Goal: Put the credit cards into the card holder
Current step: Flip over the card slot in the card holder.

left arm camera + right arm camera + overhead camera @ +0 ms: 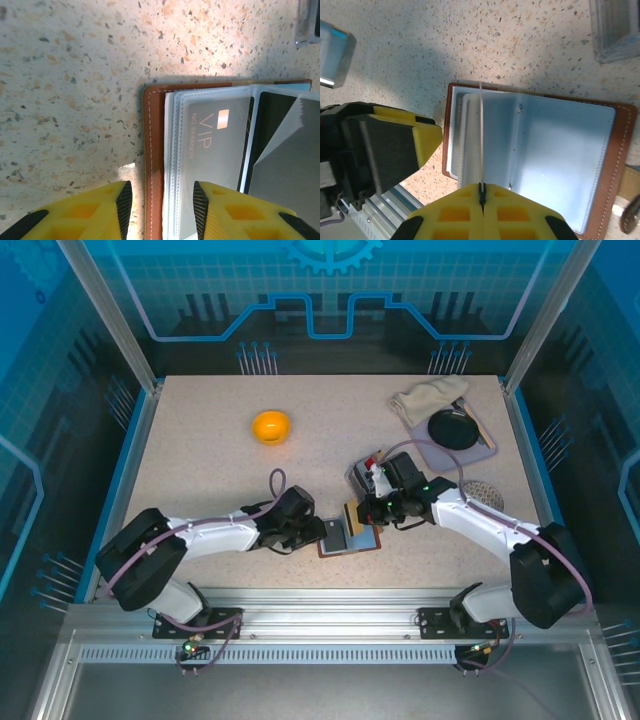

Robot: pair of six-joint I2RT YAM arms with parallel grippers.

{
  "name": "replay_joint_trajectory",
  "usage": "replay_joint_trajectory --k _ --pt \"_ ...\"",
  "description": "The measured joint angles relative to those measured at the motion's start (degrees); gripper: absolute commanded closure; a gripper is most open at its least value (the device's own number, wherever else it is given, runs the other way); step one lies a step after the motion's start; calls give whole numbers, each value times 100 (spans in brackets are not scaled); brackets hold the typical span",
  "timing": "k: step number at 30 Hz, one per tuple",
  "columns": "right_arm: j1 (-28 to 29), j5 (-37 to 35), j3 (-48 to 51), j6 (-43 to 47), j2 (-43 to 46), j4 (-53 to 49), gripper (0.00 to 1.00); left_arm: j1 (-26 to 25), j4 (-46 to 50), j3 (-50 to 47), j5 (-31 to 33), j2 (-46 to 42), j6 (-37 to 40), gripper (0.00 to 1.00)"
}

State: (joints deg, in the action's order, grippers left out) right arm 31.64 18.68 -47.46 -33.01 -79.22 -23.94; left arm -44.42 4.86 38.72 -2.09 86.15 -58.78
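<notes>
The card holder [350, 538] lies open on the table between both arms, brown leather outside [154, 150], grey-blue inside [560, 160]. A grey credit card marked VIP [215, 135] sits in one of its clear sleeves, and a black card [262, 130] shows beside it. My left gripper [162, 197] is open and straddles the holder's stitched left edge and the sleeve stack. My right gripper [481, 189] is shut on a thin pale leaf [481, 135] seen edge-on and standing up from the holder; it is a gold credit card with a black stripe. The left finger [395, 142] sits just beside the holder.
A clear tray box [363, 476] stands just behind the holder, its corner [615, 30] close to my right gripper. Farther back are an orange bowl [271, 426], a cloth [428, 398], a black round object [455, 428] on a mat, and a mesh disc [480, 490].
</notes>
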Motion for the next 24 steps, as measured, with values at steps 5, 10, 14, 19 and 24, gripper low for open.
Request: replay_joint_trajectory --k 5,10,14,19,24 --pt "74 -68 -98 -2 -170 -7 96 0 13 -15 114 -122 -26 59" --pt "74 -426 -105 2 -168 -216 97 0 157 -87 282 -376 -76 58" --pt "74 -826 -105 2 -103 -439 97 0 258 -107 402 -549 -85 56" --pt "85 -1576 -105 -37 398 -776 97 0 260 -107 428 -586 -79 50" --pt "83 -1613 -35 -46 1010 -573 98 0 214 -107 378 -562 -52 44"
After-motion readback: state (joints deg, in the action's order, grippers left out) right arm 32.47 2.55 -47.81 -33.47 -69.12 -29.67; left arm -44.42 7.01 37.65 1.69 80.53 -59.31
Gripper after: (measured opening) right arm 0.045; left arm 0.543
